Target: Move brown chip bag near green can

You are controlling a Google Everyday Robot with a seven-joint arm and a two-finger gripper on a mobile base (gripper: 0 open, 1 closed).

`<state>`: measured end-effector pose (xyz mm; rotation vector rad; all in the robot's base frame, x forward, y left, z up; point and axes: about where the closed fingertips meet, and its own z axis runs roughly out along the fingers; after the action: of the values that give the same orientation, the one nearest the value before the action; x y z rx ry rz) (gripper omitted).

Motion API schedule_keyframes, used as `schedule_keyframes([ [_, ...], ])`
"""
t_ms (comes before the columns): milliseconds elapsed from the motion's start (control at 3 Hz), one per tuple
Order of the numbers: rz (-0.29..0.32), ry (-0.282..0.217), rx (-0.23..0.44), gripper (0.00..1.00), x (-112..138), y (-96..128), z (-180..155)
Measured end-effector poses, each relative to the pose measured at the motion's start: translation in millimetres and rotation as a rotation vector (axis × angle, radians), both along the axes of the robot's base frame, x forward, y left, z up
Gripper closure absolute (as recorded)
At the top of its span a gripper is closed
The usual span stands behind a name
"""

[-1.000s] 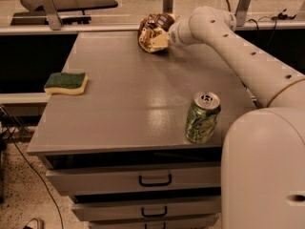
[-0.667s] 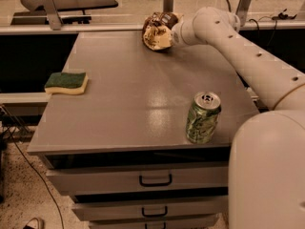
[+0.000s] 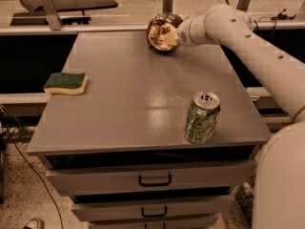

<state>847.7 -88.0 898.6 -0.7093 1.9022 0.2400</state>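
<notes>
- Brown chip bag (image 3: pixel 163 31): upper centre of frame, at the far edge of the table (image 3: pixel 143 104).
- Gripper (image 3: pixel 178 32): against the bag's right side; grip state cannot be told.
- Green can (image 3: pixel 202 117): upright, lower right, well apart.

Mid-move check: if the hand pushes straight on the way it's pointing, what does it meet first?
The brown chip bag: the hand points left along the far edge of the table and the bag sits right at its tip, seemingly touching. Past the bag that line looks free, though depth is unclear.

brown chip bag (image 3: pixel 163 31) 1 | green can (image 3: pixel 202 118) 1 | sponge (image 3: pixel 66 82) 1 | hand (image 3: pixel 177 33) 1, gripping bag
</notes>
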Motion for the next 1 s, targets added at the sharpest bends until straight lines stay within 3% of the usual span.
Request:
schedule_keyframes([
  [1000, 0.249, -0.079, 0.006, 1.0, -73.7, -12.4, 21.5],
])
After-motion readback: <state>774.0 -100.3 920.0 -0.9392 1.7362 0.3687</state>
